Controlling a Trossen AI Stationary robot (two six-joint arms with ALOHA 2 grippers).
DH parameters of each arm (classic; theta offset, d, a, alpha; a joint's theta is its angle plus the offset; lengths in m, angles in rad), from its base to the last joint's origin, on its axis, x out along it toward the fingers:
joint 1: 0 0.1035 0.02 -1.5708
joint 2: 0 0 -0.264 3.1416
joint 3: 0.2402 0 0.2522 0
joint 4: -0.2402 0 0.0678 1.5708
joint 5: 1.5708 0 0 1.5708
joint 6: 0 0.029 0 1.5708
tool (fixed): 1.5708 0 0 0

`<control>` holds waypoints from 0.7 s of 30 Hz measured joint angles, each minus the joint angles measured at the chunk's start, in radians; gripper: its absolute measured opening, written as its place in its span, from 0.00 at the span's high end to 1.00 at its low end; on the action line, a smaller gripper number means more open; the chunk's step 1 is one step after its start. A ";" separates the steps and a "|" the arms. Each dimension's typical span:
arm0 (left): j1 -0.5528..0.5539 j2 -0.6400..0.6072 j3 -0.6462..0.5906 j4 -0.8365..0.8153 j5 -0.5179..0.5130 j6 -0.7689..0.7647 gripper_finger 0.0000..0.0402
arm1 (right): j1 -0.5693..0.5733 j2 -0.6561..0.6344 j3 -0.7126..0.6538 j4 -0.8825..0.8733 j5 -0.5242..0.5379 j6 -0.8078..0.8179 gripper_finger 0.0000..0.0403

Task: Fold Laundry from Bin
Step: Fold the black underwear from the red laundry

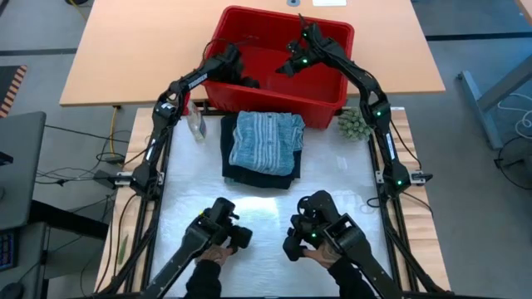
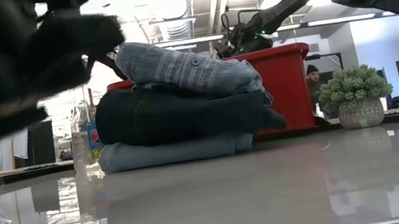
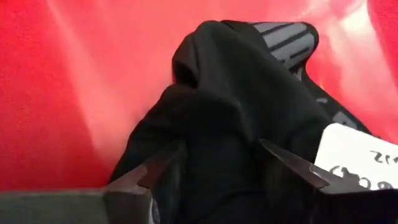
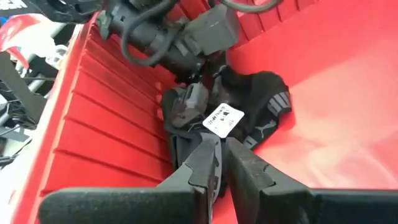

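Observation:
The red bin point(image 1: 320, 106) stands at the table's far edge. On its floor lies a bunched black garment point(image 3: 236, 112) with a white tag point(image 4: 222, 118). My left gripper point(image 3: 227, 165) is down inside the bin, open, one finger on each side of a raised fold of that garment. My right gripper point(image 4: 217, 158) hangs shut over the bin's right half point(image 1: 287, 68), above the garment, holding nothing. In front of the bin, a stack of folded laundry point(image 1: 264, 145) rests on the table: a striped blue piece on a dark one on a light one. My left gripper comes at the black garment slanting down from the bin's left side. Its open fingers point(image 3: 292, 165) flank a raised fold point(image 3: 217, 143) near the garment's middle. Whether the tips touch the cloth, I cannot tell. The garment lies slack on the bin floor.
A potted green plant point(image 1: 355, 124) sits right of the bin and a clear spray bottle point(image 1: 197, 124) left of it. At the near edge a person's hands point(image 1: 218, 253) hold two more dark arm handles. Bare white tabletop lies between them and the stack.

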 joint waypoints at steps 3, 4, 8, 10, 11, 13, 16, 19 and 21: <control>-0.003 0.025 0.005 -0.027 0.008 0.051 0.54 | 0.000 0.000 0.000 0.000 0.000 0.000 0.83; -0.006 0.035 0.006 -0.036 0.005 0.074 0.54 | 0.000 0.000 0.000 -0.003 0.000 0.000 0.83; -0.033 0.051 0.008 -0.066 -0.054 0.170 0.57 | 0.000 0.000 0.000 -0.007 0.000 0.000 0.83; -0.048 0.052 0.008 -0.067 -0.092 0.204 0.64 | -0.002 0.000 0.000 -0.009 0.000 -0.001 0.83; -0.055 0.050 0.008 -0.067 -0.103 0.226 0.69 | -0.003 0.000 0.000 -0.011 0.000 -0.001 0.83; -0.068 0.051 0.026 -0.083 -0.127 0.248 0.83 | -0.008 0.000 0.000 -0.012 0.000 -0.002 0.83; -0.078 0.058 0.094 -0.122 -0.170 0.250 0.96 | -0.013 0.000 0.000 -0.011 0.000 -0.003 0.83; -0.079 0.066 0.168 -0.124 -0.172 0.253 0.98 | -0.016 0.000 0.000 -0.012 0.000 0.000 0.83; -0.079 0.031 0.135 -0.058 -0.148 0.254 0.99 | -0.022 0.000 0.000 -0.014 0.000 0.000 0.83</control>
